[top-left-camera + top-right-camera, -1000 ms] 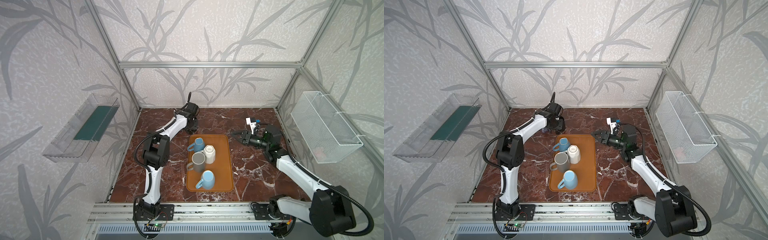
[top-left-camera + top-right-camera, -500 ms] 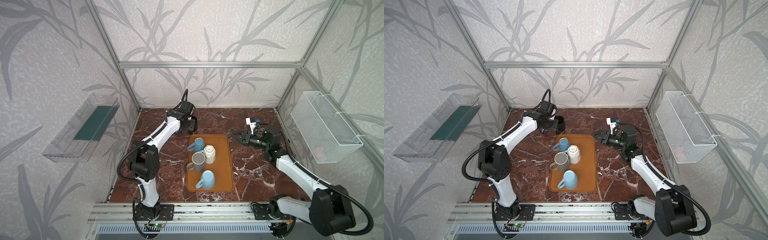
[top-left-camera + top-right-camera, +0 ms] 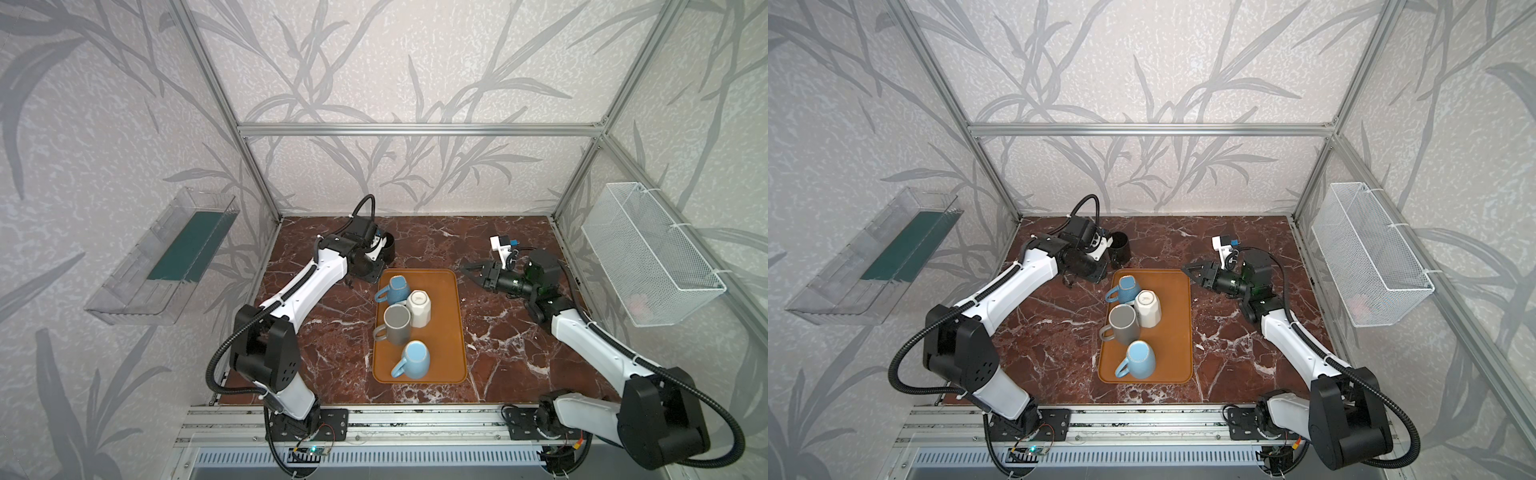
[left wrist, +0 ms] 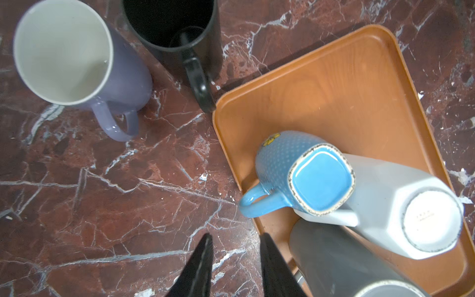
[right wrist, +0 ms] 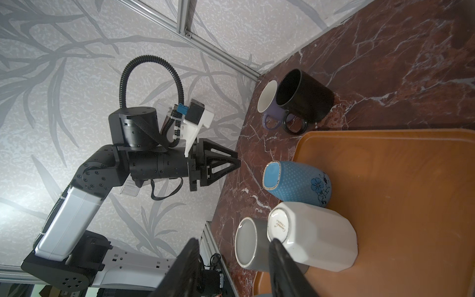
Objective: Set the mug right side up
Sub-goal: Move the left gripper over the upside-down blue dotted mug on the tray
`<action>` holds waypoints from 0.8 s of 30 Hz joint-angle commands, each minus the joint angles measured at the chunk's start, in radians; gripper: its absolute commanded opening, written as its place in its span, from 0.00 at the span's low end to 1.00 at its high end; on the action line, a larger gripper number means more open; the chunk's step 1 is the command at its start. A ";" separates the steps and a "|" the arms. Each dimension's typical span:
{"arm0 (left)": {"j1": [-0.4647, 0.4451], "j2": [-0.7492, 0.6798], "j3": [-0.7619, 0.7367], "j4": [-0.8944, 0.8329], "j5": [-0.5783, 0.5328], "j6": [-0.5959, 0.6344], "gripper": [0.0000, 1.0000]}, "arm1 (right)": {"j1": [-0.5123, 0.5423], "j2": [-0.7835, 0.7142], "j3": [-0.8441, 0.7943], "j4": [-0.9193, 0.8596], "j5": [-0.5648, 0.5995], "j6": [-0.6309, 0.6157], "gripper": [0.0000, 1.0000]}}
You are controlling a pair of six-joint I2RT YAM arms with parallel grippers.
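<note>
- Black mug (image 3: 1119,249) stands upright on the marble table (image 3: 332,332), just beside the orange tray's (image 3: 444,316) far left corner, with the purple mug (image 4: 77,56) upright alongside.
- Dotted blue mug (image 3: 395,287), white mug (image 3: 419,307), grey mug (image 3: 397,324) and pale blue mug (image 3: 415,359) sit upside down on the tray.
- Left gripper (image 4: 235,237) and right gripper (image 3: 469,270) hover with jaws spread and nothing between them.

A red-brown marble surface (image 3: 498,332) with white veins carries a rectangular orange plastic tray (image 3: 446,332) near its middle. By the tray's far-left corner stand a glossy black ceramic mug (image 4: 167,23) and, just beside it, a purple white-lined ceramic mug (image 4: 128,77), both mouth-up.
</note>
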 commanded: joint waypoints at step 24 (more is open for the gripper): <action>-0.027 0.141 0.018 -0.109 0.134 0.124 0.41 | -0.005 -0.002 0.016 -0.032 -0.010 -0.037 0.46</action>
